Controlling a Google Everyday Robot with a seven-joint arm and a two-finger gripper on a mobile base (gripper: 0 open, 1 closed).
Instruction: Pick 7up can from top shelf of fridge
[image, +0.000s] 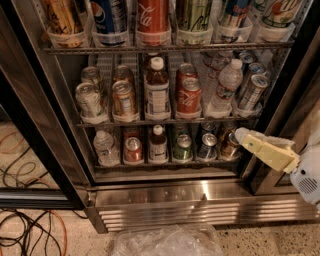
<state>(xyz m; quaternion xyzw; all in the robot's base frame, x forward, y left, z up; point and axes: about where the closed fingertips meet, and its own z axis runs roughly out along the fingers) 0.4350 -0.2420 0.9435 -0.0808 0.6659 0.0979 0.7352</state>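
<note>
The fridge (200, 197) stands open in front of me. Its top shelf (165, 48) is a wire rack with clear cup holders holding upright cans. The 7up can (280, 12), pale with green script, stands in the far-right holder with its upper part cut off by the frame edge. Left of it are a blue can (234, 12), a darker green-yellow can (194, 14) and a red Coca-Cola can (152, 15). My gripper (245, 136), cream-coloured, is at the lower right, level with the bottom shelf and far below the 7up can. It holds nothing.
The middle rack (160, 120) and bottom rack (165, 161) hold tilted cans and bottles. The dark door frame (35, 150) is at left, and a frame post (295, 100) at right. Cables (30, 230) lie on the floor. A clear plastic bag (167, 242) lies below the grille.
</note>
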